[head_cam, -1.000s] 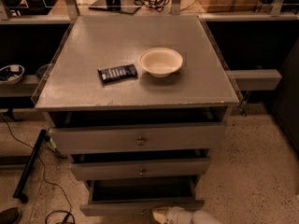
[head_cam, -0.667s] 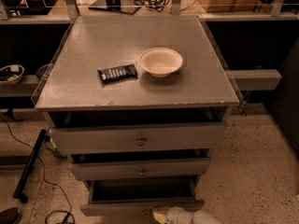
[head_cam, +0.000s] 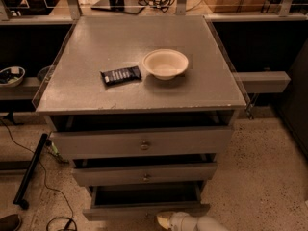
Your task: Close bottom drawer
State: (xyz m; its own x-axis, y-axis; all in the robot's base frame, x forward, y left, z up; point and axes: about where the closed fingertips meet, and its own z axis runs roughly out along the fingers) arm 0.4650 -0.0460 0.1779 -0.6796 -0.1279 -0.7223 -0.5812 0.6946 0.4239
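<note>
All three drawers of the grey cabinet [head_cam: 139,100] stand pulled out in steps. The top drawer [head_cam: 96,143], with its brass knob, shows only a dark slot above its front, and so does the middle drawer [head_cam: 106,174]. The bottom drawer [head_cam: 115,211] is the lowest tier and sticks out toward me. Its shallow well lies open to view, but it is too dark for me to see the inside.

On the cabinet top, a cream bowl [head_cam: 165,63] sits right of centre. A dark wrapped bar [head_cam: 121,75] lies just beside it to the left, apart from it. A second bowl [head_cam: 10,76] rests on a low shelf at far left. The floor [head_cam: 260,177] is speckled stone, with a black cable [head_cam: 45,186] trailing across it on the left.

My gripper [head_cam: 162,219] is low at the frame's bottom edge, its pale tip right at the bottom drawer's front panel, just right of centre. I cannot tell whether it touches the panel, but it is clenched.
</note>
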